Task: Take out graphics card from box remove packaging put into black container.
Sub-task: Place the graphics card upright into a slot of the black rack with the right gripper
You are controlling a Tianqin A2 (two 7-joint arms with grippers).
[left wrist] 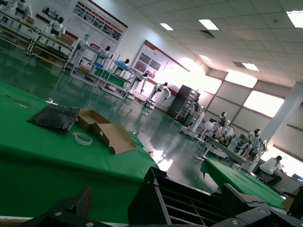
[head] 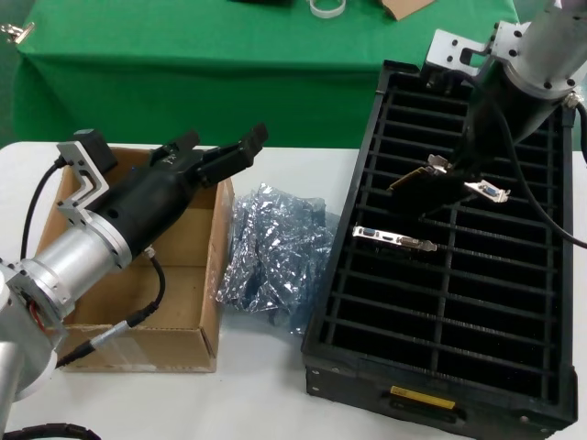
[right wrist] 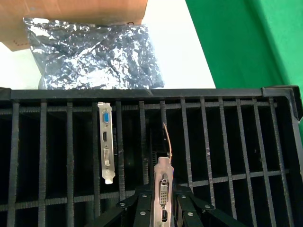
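Right end effector (right wrist: 162, 208) clamps graphics card (right wrist: 163, 182) over black container (head: 367, 174); tilted card may snag your slot divider. Left end effector (head: 220, 151) open, idle over box (head: 197, 339).

On our right, our right gripper (head: 456, 186) hangs over the large black slotted plastic crate (head: 367, 302), its fingers closed on a slim dark graphics card with a silver end bracket (head: 438, 176), which tilts just above the slots. Just below those fingers a second card, showing only its silver bracket (head: 394, 239), lies seated in a slot. Our left gripper (head: 220, 151) hovers with fingers parted above the shallow brown cardboard carton (head: 206, 312), and past its fingertips, between carton and crate, the crinkled grey-blue plastic bags (head: 271, 252) lie heaped on the white table (head: 266, 385).
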